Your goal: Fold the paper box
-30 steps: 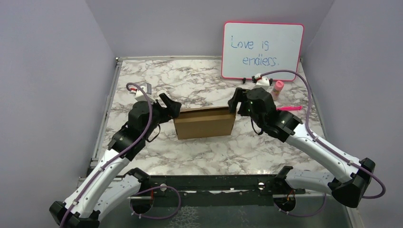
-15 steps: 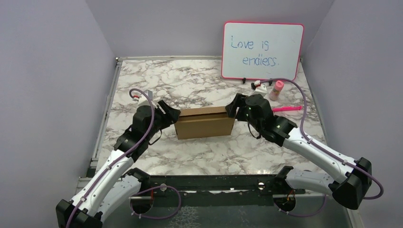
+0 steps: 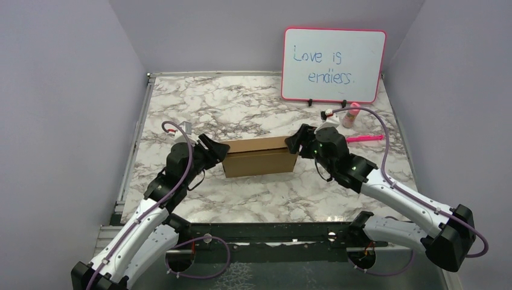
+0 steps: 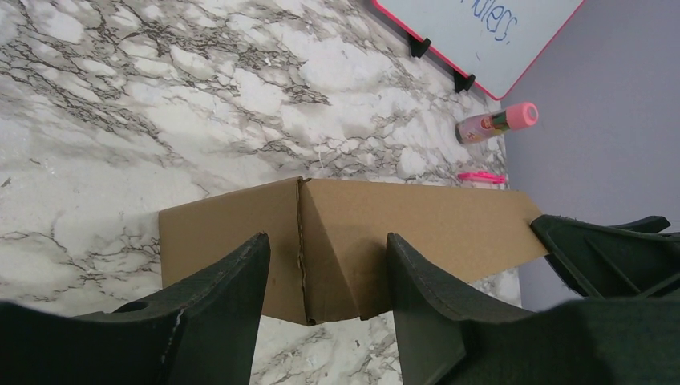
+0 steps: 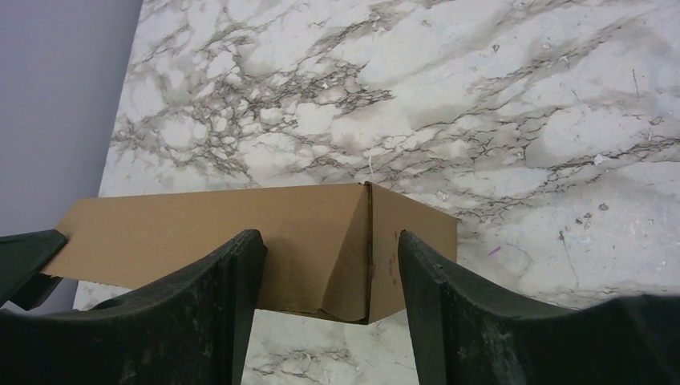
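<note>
Squaring-up, likely: left gripper at 9 o'clock of box, right gripper at 3 — both part-open; next, pinch ends inward evenly.

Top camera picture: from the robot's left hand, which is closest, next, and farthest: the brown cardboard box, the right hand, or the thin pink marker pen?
1. Brown cardboard box: its left end is right at the left hand.
2. Right hand: at the box's other end.
3. Thin pink marker pen: farthest right, beyond the right hand.
</note>
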`<state>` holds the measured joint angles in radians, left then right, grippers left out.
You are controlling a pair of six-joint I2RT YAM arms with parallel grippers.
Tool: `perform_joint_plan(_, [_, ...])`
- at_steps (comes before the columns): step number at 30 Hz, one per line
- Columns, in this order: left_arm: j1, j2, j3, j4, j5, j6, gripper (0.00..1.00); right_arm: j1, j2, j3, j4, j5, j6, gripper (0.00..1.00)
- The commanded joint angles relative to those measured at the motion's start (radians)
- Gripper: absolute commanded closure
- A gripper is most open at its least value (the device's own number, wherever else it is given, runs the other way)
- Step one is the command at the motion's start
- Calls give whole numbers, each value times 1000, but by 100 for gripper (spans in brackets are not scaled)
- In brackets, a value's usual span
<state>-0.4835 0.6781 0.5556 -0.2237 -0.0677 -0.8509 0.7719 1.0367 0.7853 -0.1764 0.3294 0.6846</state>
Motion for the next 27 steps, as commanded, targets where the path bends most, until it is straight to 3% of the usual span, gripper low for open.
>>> perform_joint_plan(1, [10, -14, -55, -74, -12, 6, 44, -5, 4, -50, -35, -72, -12, 33])
perform_joint_plan(8, [56, -15, -133, -1, 65, -29, 44, -76, 2, -122, 42, -215, 9, 34])
perform_joint_plan(20, [273, -4, -321, 293, 380, -149, 46, -204, 37, -208, 221, -471, 5, 35])
perform_joint_plan(27, [340, 11, -361, 334, 460, -152, 48, -296, 56, -207, 246, -631, -18, 34])
